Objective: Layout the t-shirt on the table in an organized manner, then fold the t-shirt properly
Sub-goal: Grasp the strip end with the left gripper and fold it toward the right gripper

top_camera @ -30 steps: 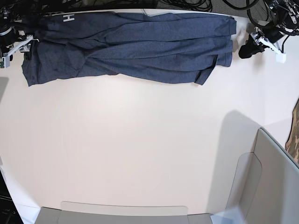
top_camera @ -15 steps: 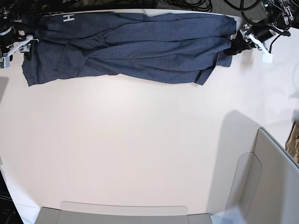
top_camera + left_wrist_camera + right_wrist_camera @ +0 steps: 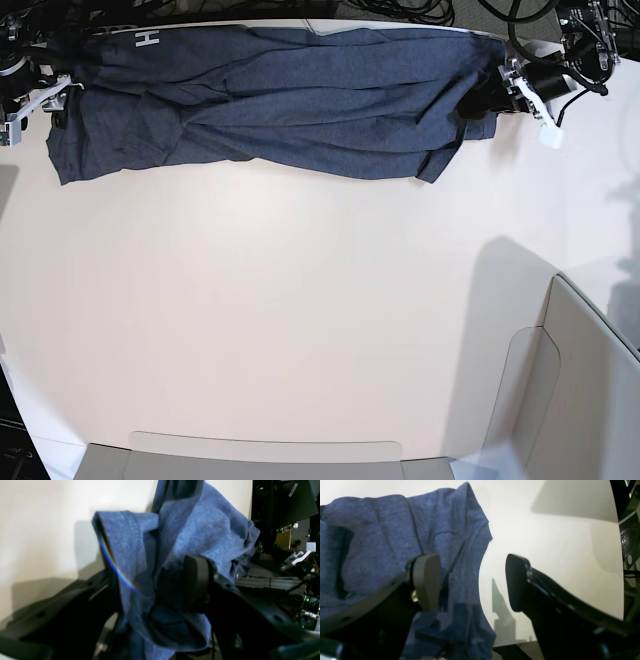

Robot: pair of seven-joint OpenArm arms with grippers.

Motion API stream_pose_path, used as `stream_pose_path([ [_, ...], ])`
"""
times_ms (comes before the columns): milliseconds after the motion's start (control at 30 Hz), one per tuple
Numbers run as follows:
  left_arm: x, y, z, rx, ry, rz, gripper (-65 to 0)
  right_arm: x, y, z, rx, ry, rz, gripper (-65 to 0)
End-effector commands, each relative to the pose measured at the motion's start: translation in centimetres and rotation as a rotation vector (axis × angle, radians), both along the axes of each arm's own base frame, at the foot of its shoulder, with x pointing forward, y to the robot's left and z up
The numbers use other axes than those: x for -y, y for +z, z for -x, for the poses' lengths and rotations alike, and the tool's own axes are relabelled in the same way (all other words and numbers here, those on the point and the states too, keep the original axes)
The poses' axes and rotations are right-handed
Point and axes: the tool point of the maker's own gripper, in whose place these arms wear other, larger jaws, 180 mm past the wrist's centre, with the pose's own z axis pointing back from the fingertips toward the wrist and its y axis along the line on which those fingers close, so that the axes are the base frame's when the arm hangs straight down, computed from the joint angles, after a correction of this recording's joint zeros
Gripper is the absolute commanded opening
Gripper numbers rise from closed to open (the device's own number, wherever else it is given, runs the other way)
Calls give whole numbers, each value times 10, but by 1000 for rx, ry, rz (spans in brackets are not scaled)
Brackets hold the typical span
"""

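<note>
Lying stretched along the far edge of the table (image 3: 300,300), long axis running side to side across the base view: the t-shirt (image 3: 280,100), dark heathered blue-grey, bunched into long lengthwise folds and creases rather than spread flat. White letter "H" (image 3: 148,39) showing near the top corner on that view's left. Lower edge sagging toward the near side at both ends, with a small flap hanging down near the view's right end. Rest of the tabletop pale and off-white, with pale grey panels (image 3: 580,390) standing at the near right corner.

Left gripper (image 3: 490,100) at the shirt's end on the base view's right, fingers partly open with a thick bunch of cloth (image 3: 155,585) crowded between them; one dark pad (image 3: 197,580) pressed against the fabric, the other finger mostly hidden behind the cloth. Not clear whether the cloth is actually pinched.

Right gripper (image 3: 472,582) at the opposite end, fingers well apart; one pad (image 3: 426,580) over the shirt's edge, the other pad (image 3: 516,580) over bare table, nothing clamped between.
</note>
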Motion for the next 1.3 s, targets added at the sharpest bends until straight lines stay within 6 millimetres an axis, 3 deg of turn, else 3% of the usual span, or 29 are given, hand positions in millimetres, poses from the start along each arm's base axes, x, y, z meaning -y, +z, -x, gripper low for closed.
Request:
stream_pose_path([
  [0,15,-26,40,-169,-118,-34,-327,0,9,-6,30,22,18,-251],
  [100,18,-26,41,-167,-135,-34,-388,-9,5,-10,23,49,6,-251],
  [267,18,-20,21,-120,-132,-39,-650,-20,0,-14,16,81,-11,-251],
  [367,19,1,-5,-16,-157,-73,-638,-20,0,-15,17,81,-13,-251],
  [500,37,50,-30,187,-245,-148,-650,-22,0,-16,29,69,-27,-252],
  [700,69,112,-45,427,-333,-216,-650,-26,1,-22,52,63,-42,-252],
  [933,132,116,-24,455,-523,-112,-650,-20,8,-27,77,54,-26,-252],
  [1167,207,137,-19,550,-694,36,-650,13,24,-17,115,-49,20,-252],
  [1267,222,138,-27,593,-747,-9,-650,25,30,-14,133,-88,37,-252],
])
